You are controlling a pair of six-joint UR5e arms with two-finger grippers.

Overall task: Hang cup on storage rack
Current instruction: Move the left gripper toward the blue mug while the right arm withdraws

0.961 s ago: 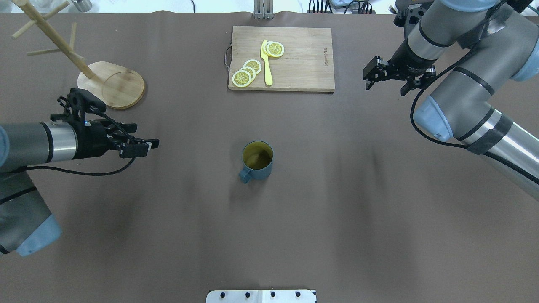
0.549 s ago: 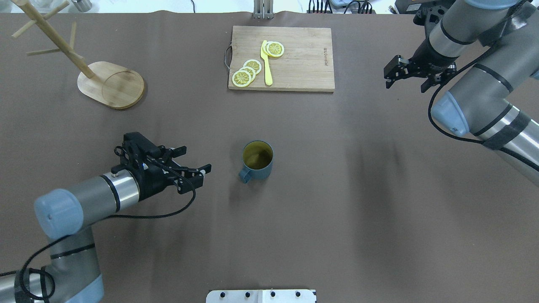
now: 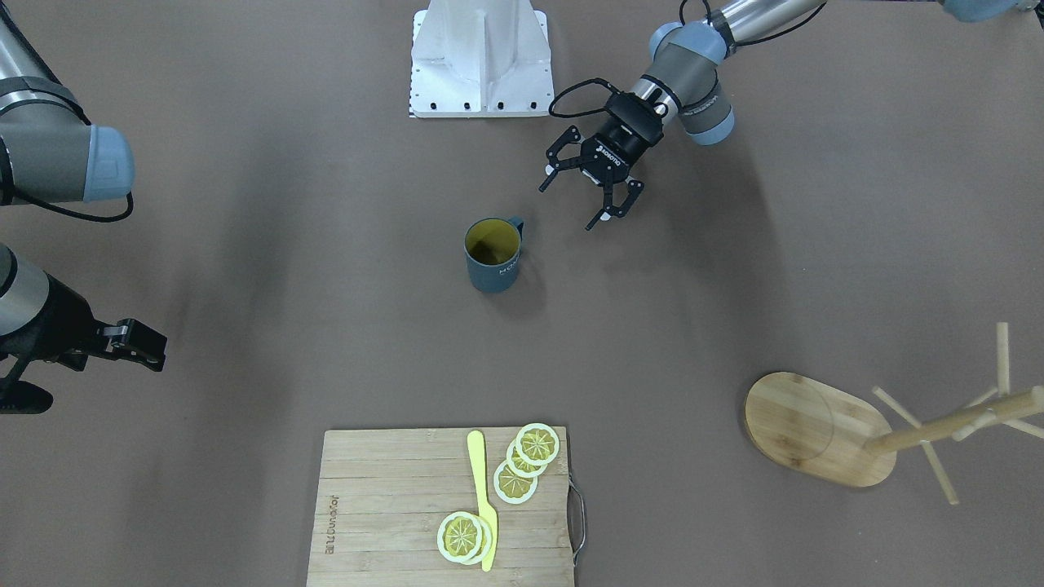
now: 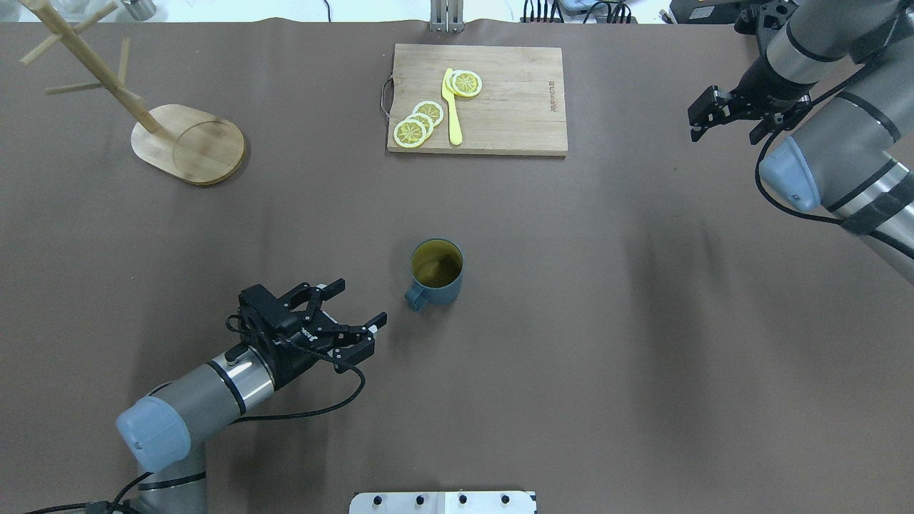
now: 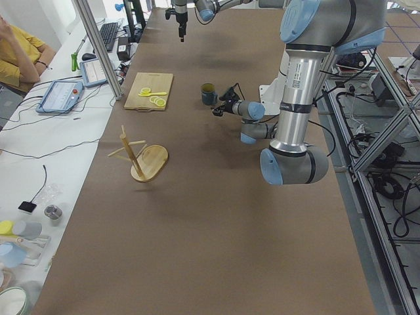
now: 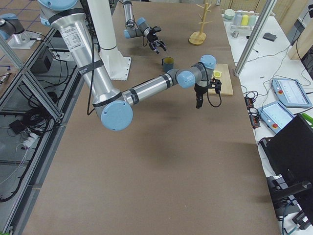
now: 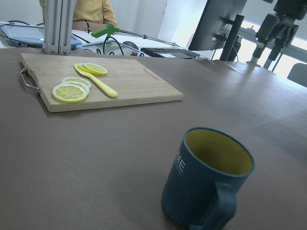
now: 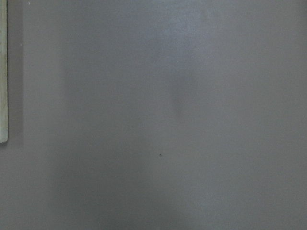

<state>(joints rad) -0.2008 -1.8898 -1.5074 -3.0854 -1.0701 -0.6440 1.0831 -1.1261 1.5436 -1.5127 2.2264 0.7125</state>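
Overhead exterior: upright cup (image 4: 436, 273), yellow-olive inside, handle toward left gripper (image 4: 360, 301)

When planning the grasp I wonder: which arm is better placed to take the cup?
Left. The left hand, open, is close beside the cup, on its handle side, and the rack stands on that half too. The right hand is far off, past the board.

The cup (image 7: 206, 179) bears pale lettering on its side. The left wrist view shows only the closing letters "ME". The cutting board (image 3: 391, 505) carries a small dark mark near its right end, too small to read.
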